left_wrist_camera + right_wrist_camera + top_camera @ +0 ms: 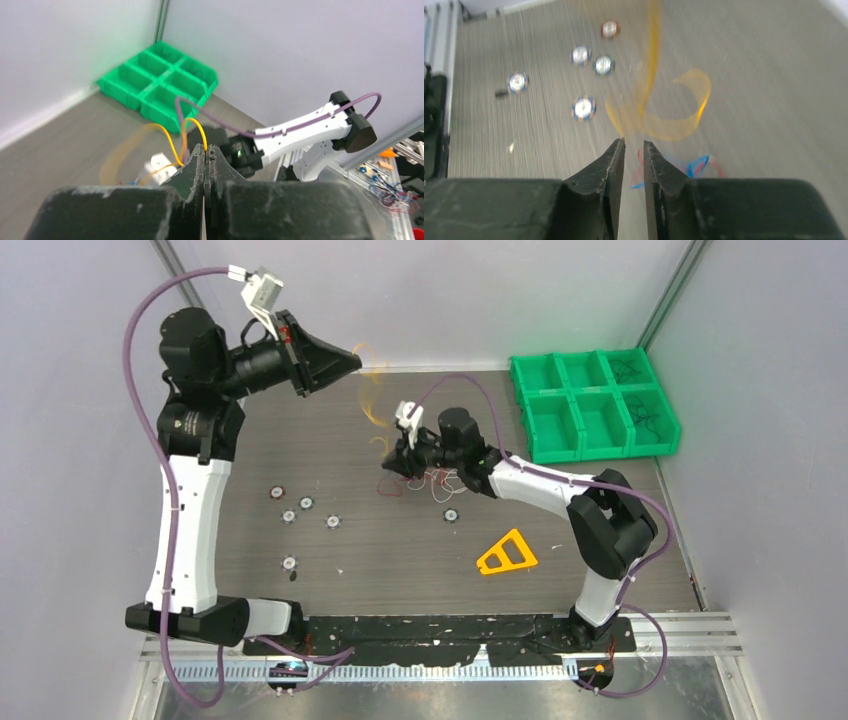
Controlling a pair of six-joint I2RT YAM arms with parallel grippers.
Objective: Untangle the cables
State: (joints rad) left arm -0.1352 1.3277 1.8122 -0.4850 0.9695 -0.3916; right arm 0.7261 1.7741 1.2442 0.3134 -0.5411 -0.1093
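My left gripper (352, 359) is raised at the back left and is shut on a yellow-orange cable (372, 400). The cable hangs down from it, blurred, towards the tangle. In the left wrist view the yellow-orange cable (170, 141) loops out from between the closed fingertips of the left gripper (206, 146). My right gripper (393, 464) sits low beside the tangle of red, white and blue cables (436, 485) at mid-table. In the right wrist view my right gripper (634, 143) stands slightly open with nothing between the jaws. Blue and red cables (698, 165) lie just beyond it, and the yellow-orange cable (676, 117) shows blurred ahead.
A green bin (583, 440) with several compartments stands at the back right, some holding dark wires. An orange triangular piece (507, 553) lies at the front right. Several small round discs (305, 504) lie left of centre; they also show in the right wrist view (583, 108).
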